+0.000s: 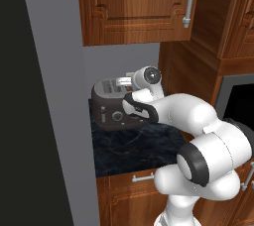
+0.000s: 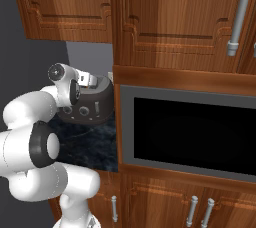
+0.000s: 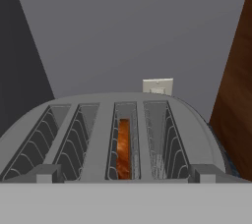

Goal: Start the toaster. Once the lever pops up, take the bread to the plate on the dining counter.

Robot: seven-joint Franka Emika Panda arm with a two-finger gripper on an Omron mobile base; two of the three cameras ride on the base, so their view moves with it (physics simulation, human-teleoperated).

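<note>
Gripper over the toaster, bread down in a slot

We held the gripper (image 1: 125, 82) released above the toaster (image 1: 115, 105) at the small counter's (image 1: 129, 148) back left corner; the bread (image 3: 123, 147) sat sunk in its third slot.

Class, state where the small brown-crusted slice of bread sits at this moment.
In the hand view, the bread stands on edge inside the squat dark grey four-slot toaster, in the third slot from the left, below the white wall outlet.

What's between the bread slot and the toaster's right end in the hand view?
One empty slot. The bread sits in the third slot from the left of the toaster; the fourth shows only bare wire guides.
</note>
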